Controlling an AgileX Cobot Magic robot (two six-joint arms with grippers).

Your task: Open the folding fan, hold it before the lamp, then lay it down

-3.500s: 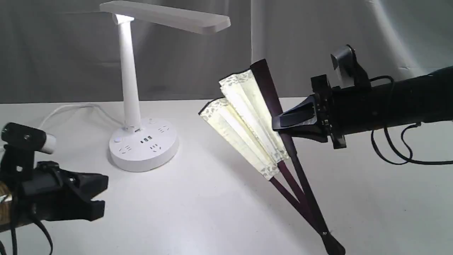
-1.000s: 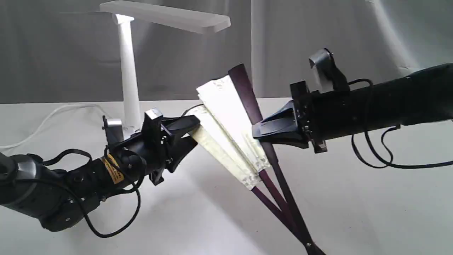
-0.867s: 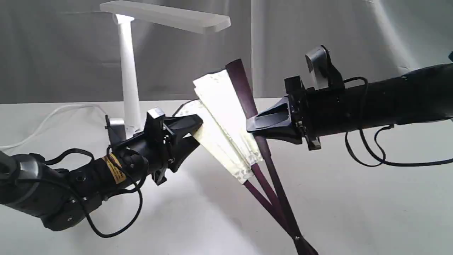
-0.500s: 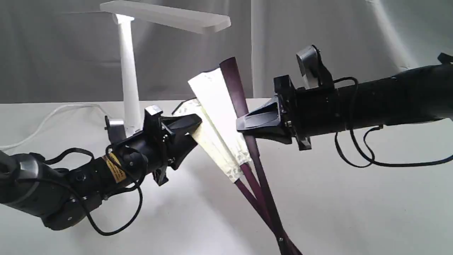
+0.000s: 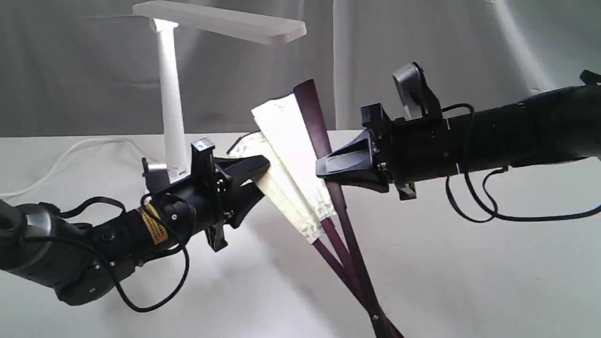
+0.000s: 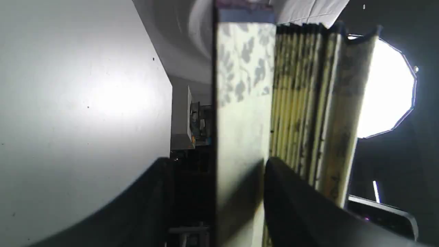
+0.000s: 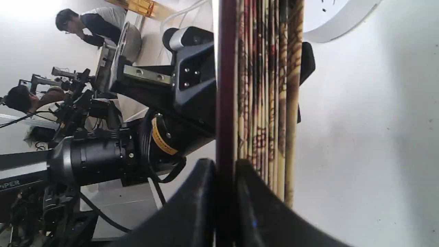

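The folding fan (image 5: 291, 155) stands partly open above the white table, its cream leaf lit from behind and its maroon ribs meeting low at the pivot (image 5: 375, 318). My right gripper (image 5: 324, 171) is shut on the fan's right maroon guard (image 7: 224, 85). My left gripper (image 5: 263, 180) is open, its jaws astride the fan's left outer fold (image 6: 240, 103), with a gap showing beside one finger (image 6: 161, 192). The lamp (image 5: 171, 108) is lit behind the left arm, its flat head (image 5: 220, 21) above, and its base is mostly hidden.
The lamp's white cord (image 5: 70, 150) trails left along the table's back. Black cables (image 5: 493, 206) hang under the right arm. A grey cloth backdrop (image 5: 422, 47) closes the rear. People and camera gear (image 7: 68, 103) show in the right wrist view.
The left arm rose from the low left up to the fan's left edge. Earlier the right gripper carried the fan leftward, and it now stands more upright.
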